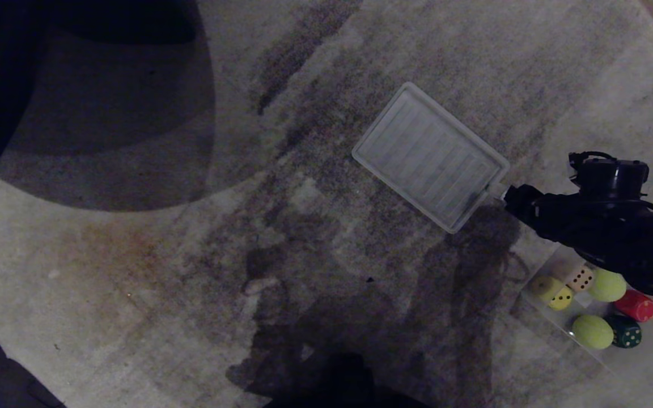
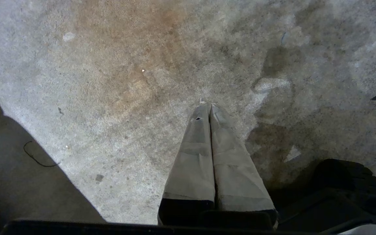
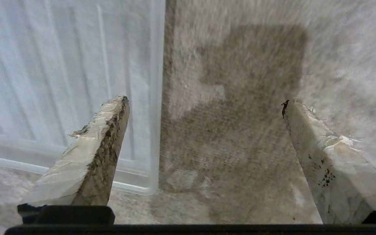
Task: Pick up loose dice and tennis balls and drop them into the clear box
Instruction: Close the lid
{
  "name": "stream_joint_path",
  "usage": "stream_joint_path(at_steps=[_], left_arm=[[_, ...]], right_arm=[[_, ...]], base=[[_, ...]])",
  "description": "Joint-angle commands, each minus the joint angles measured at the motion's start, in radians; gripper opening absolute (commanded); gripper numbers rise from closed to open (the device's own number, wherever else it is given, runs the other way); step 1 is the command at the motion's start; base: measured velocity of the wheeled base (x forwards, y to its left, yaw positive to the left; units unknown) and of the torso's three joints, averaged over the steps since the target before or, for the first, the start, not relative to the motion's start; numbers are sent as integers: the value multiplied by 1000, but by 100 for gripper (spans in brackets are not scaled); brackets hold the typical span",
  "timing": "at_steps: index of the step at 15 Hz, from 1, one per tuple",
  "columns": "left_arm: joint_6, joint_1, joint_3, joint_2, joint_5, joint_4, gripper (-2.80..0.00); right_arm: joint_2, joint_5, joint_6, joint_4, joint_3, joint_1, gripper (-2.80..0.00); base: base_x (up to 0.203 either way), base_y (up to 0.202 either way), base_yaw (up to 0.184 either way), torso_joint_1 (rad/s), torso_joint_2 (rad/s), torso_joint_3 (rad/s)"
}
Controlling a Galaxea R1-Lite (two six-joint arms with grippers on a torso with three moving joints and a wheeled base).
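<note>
On the grey mottled carpet (image 1: 281,238), toward the right edge of the head view: shallow transparent plastic clear box (image 1: 536,300), holding a cream-beige soft die (image 1: 579,277) touching a yellow soft die (image 1: 553,293), two fuzzy yellow-green tennis balls (image 1: 592,331), a red die (image 1: 635,305) and a dark green die (image 1: 625,332). Just above the box, black right arm reaching in from the right, right gripper (image 3: 204,107) released, taped fingers (image 3: 93,153) spread wide with nothing between them, one fingertip over the corner of the flat ribbed clear lid (image 1: 429,156), the other over bare carpet. Lid flat on the carpet, near the box but apart from it. Left gripper (image 2: 209,106) clenched, empty, tips pressed together above plain carpet.
</note>
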Motion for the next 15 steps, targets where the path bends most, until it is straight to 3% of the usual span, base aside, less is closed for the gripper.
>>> stream_joint_path(at_steps=[1,3,4,8,12,15], left_arm=[[-1,0,2,2,1,0,-280],[-1,0,2,1,1,0,-280],[-1,0,2,1,1,0,-280],[-1,0,2,1,1,0,-280],[-1,0,2,1,1,0,-280],[-1,0,2,1,1,0,-280]], right_arm=[[43,1,3,-4,-21,2,0],[72,-2,-1,-4,-46,10,0],[81,-2,-2,-4,-55,10,-280],[108,-8,-59,-3,-73,12,-280],[77,-9,-64,-1,-60,11,-280],[23,-8,-96,2,8,11,-280]], base=[[0,0,0,0,0,0],[0,0,0,0,0,0],[0,0,0,0,0,0],[0,0,0,0,0,0],[0,0,0,0,0,0],[0,0,0,0,0,0]])
